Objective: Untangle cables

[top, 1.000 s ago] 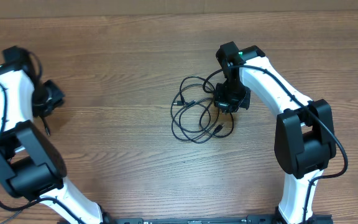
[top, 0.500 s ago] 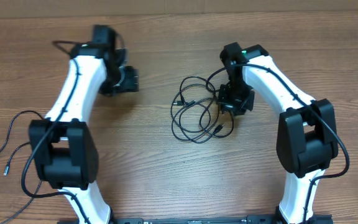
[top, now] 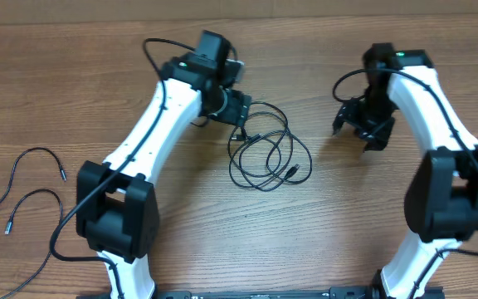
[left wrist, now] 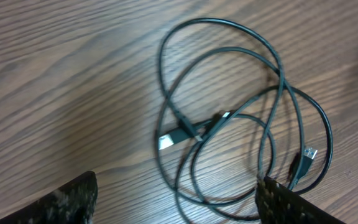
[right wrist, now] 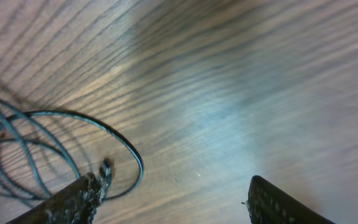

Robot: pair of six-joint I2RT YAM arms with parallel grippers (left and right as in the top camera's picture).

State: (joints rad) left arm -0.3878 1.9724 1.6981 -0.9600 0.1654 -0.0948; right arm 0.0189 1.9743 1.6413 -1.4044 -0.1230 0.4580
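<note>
A loose tangle of thin black cables lies in overlapping loops at the table's middle. My left gripper hovers at the tangle's upper left edge. In the left wrist view the cable loops and a silver plug fill the frame, and the left gripper is open over the lower loops, gripping nothing. My right gripper stands open to the right of the tangle, apart from it. The right wrist view shows bare wood between the right gripper's fingers and a cable loop beside its left finger.
Two separate black cables lie spread out at the far left of the wooden table. Thicker black wires run along both white arms. Both arm bases stand at the front edge.
My left arm has swung from the far left over to the tangle and its jaws have opened. My right gripper has opened and drawn away to the right of the tangle.
</note>
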